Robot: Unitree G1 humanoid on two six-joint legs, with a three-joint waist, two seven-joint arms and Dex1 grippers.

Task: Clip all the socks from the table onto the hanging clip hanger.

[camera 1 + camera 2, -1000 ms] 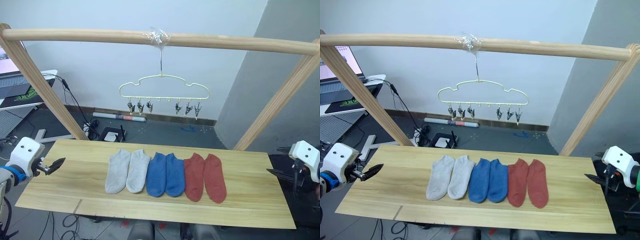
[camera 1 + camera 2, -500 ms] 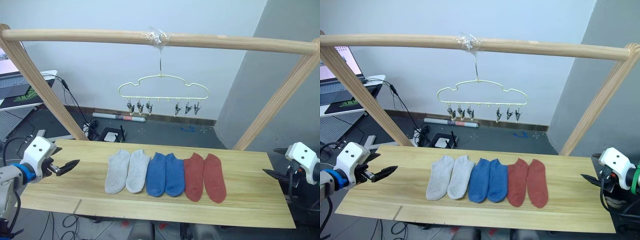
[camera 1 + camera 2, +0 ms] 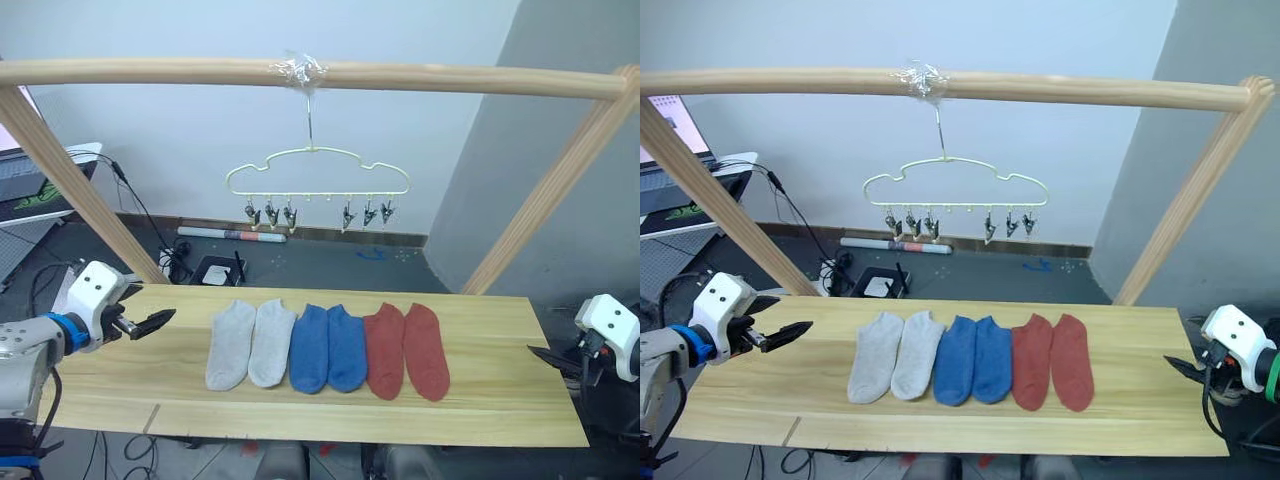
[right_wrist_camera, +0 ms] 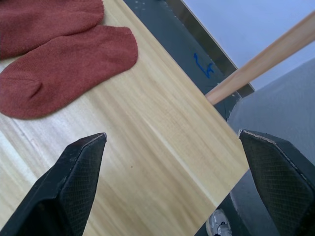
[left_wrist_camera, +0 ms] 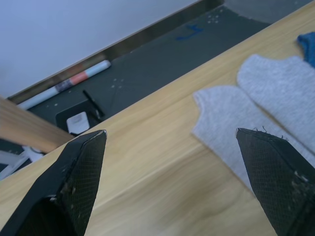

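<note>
Since a second ago the left gripper (image 3: 158, 320) has come in over the left end of the table (image 3: 500, 390), from off its edge to a spot nearer the socks, while the right gripper (image 3: 545, 353) hangs much as before at the right end. The socks have not moved.

Six socks lie flat side by side mid-table, long axes running front to back, toes toward the near edge: grey pair (image 3: 243, 343), blue pair (image 3: 327, 347), rust-red pair (image 3: 406, 350) — left to right. The clip hanger (image 3: 317, 172) hangs by its hook from the wooden pole (image 3: 450, 79) above and behind them, its long axis left to right, six clips hanging down.

The left wrist view shows wide-open jaws framing the two grey socks (image 5: 261, 118), plus a tube (image 5: 69, 83) on the floor beyond. The right wrist view shows jaws likewise wide apart, over bare wood beside the red socks (image 4: 64, 64)
</note>
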